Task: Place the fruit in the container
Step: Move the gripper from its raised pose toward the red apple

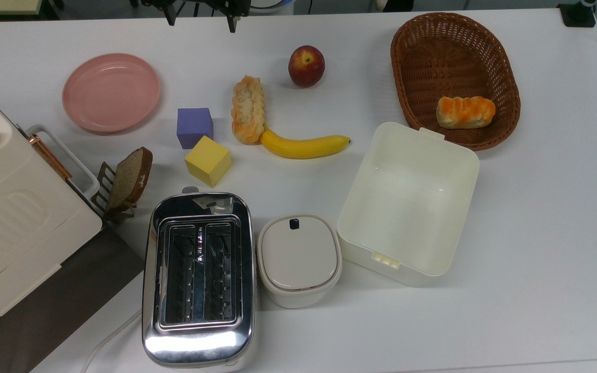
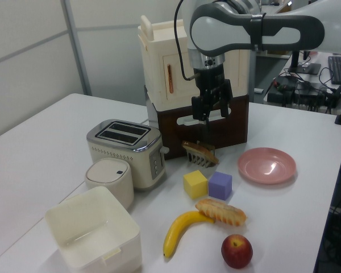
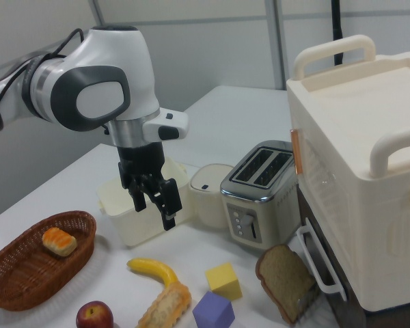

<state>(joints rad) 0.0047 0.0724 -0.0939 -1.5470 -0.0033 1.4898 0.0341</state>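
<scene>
White table (image 1: 537, 233): fruit (image 1: 306, 66) stem-up; container (image 1: 409, 202) open.

From the top view I note the fruit (image 1: 306, 66) resting on the white desk (image 1: 537, 233), apart from everything, above the banana (image 1: 303, 146) and long bread roll (image 1: 248, 109). The container (image 1: 409, 203) stands open, just below the wicker basket (image 1: 454, 77), which holds a bun (image 1: 465, 112). The claw (image 1: 202, 15) sits at the top edge, prongs spread.
</scene>
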